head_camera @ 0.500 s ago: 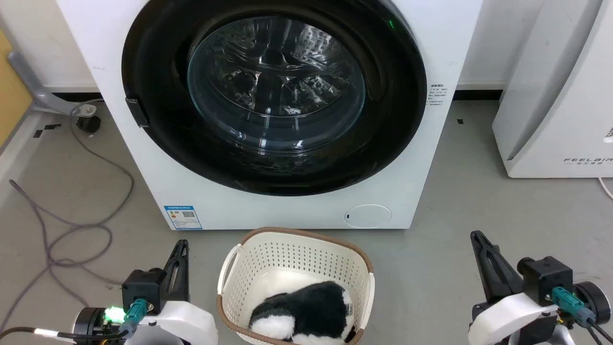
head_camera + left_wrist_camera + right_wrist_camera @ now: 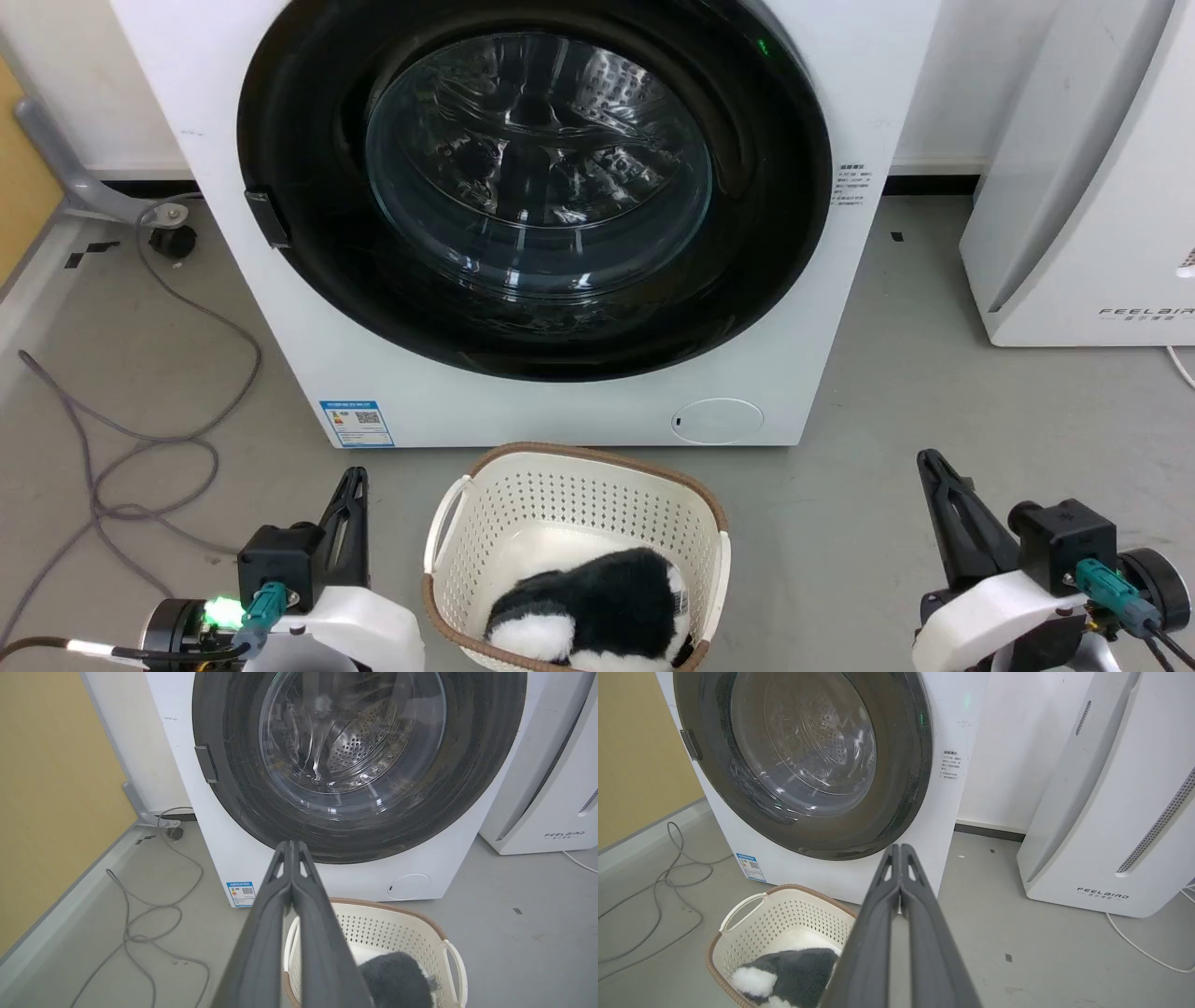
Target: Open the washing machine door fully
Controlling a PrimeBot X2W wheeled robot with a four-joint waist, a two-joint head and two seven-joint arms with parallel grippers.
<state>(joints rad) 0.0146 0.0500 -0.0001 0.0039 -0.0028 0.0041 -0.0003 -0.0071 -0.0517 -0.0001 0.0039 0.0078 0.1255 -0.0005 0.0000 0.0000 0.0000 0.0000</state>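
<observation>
Sitting flush against the front of the washing machine (image 2: 560,411), the washing machine door (image 2: 532,187) is closed, with its handle tab (image 2: 266,219) at its left edge. The left end effector (image 2: 354,478) and right end effector (image 2: 930,464) hover low over the floor, well short of the door and below it, each with fingers pressed together and empty. Between them a cream laundry basket (image 2: 579,459) holds a black-and-white plush toy (image 2: 597,607).

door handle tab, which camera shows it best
The left wrist view: the handle tab sits large and unobstructed on the washing machine door's left rim. The head view shows it clearly too, a bit smaller. The right wrist view catches it at a slant near the frame's edge.
</observation>
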